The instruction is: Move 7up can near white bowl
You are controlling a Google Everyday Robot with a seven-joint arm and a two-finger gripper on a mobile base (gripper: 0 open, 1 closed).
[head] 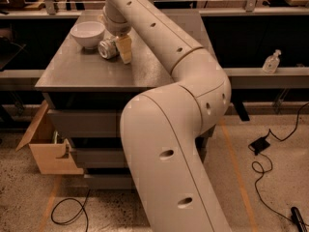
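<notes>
The 7up can [108, 48] lies on its side on the grey table [96, 71], its silver end towards the camera, right beside the white bowl [88, 33] at the table's back left. My gripper [116, 50] points down over the can, open. One tan finger [125, 49] stands just right of the can; the other is hidden behind it. The can rests on the table top.
My big white arm [169, 129] fills the middle and crosses the table's right half. An open cardboard box [46, 149] sits on the floor at the left. A clear bottle [271, 62] stands on the right ledge. Cables [265, 163] lie on the floor at the right.
</notes>
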